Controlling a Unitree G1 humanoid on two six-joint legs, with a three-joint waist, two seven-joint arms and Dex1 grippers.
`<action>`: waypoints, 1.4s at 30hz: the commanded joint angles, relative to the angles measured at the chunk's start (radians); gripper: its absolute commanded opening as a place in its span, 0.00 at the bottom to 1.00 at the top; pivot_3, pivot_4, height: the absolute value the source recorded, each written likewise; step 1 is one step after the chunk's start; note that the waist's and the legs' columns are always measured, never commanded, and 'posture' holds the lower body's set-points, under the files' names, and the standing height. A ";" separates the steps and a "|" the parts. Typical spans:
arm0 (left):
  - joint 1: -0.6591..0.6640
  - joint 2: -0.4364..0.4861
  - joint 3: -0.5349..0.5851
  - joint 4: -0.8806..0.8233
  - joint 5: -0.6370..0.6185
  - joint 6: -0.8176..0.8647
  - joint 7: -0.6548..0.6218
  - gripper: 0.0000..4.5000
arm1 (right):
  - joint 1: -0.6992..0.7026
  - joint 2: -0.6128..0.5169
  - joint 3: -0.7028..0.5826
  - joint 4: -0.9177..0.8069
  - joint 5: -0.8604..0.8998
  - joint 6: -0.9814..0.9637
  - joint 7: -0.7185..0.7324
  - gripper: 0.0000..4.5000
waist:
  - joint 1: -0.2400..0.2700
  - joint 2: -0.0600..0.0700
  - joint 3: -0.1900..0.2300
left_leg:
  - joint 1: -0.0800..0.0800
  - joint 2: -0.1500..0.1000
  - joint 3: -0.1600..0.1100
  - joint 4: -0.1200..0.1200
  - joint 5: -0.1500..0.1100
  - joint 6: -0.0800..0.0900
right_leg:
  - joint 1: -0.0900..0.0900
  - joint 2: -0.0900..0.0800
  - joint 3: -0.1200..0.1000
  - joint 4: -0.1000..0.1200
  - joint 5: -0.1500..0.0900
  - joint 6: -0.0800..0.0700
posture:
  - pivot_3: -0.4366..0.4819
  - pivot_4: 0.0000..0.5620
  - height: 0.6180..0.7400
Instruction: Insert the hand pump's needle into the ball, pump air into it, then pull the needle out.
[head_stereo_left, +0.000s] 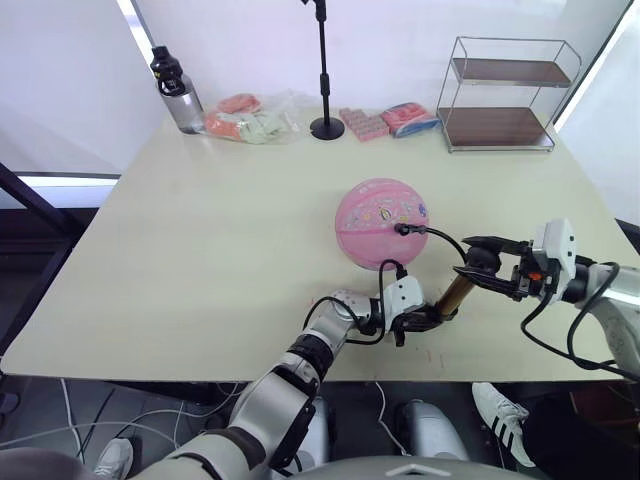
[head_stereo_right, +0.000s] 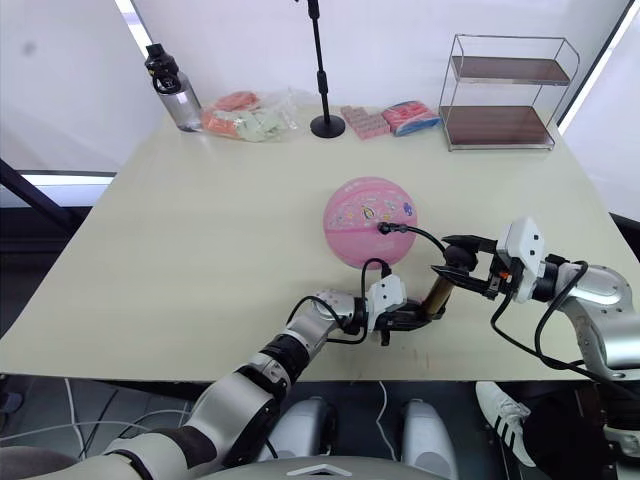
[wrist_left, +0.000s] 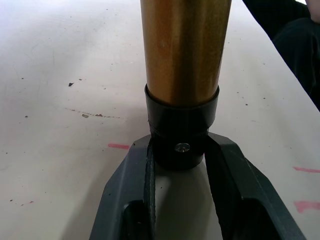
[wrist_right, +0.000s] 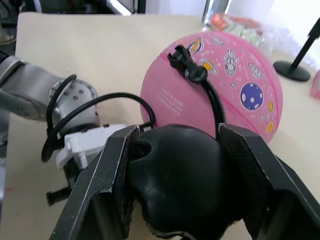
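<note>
My left gripper (head_stereo_left: 425, 320) has its jaws pinching the pump's (head_stereo_left: 455, 293) lower cap to brace it on the counter (head_stereo_left: 200, 250); my right gripper (head_stereo_left: 478, 262) clamps the handle (wrist_right: 182, 175) for stroking; the hose (head_stereo_left: 435, 235) is seated in the ball (head_stereo_left: 380, 222) just beside.

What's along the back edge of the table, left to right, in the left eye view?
Water bottle → clear bag of pink and pale items → black stand base → pink block pack → red and blue packet → two-tier wire shelf.
</note>
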 joint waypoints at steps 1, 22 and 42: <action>0.043 0.043 -0.019 0.065 0.043 0.046 0.000 0.22 | -0.049 -0.057 -0.087 -0.085 0.133 0.123 0.021 0.48 | 0.001 0.004 0.004 | -0.001 0.000 0.000 0.000 0.000 0.000 | -0.001 0.000 0.000 0.000 0.000 0.000 | 0.48 0.27 1.00; 0.049 0.044 -0.026 0.057 0.046 0.046 -0.007 0.22 | -0.367 -0.244 -0.324 -0.097 0.424 0.466 -0.005 0.48 | 0.001 0.011 0.012 | -0.015 -0.002 0.000 0.003 0.000 0.000 | -0.013 -0.001 0.000 0.001 0.001 0.001 | 0.48 0.27 1.00; 0.056 0.047 -0.035 0.046 0.039 0.052 -0.006 0.22 | 0.102 -0.038 -0.107 -0.134 0.078 0.119 0.033 0.48 | -0.002 -0.004 -0.001 | 0.002 0.000 -0.001 0.000 0.000 0.000 | 0.001 0.004 0.000 0.002 -0.003 0.000 | 0.48 0.27 1.00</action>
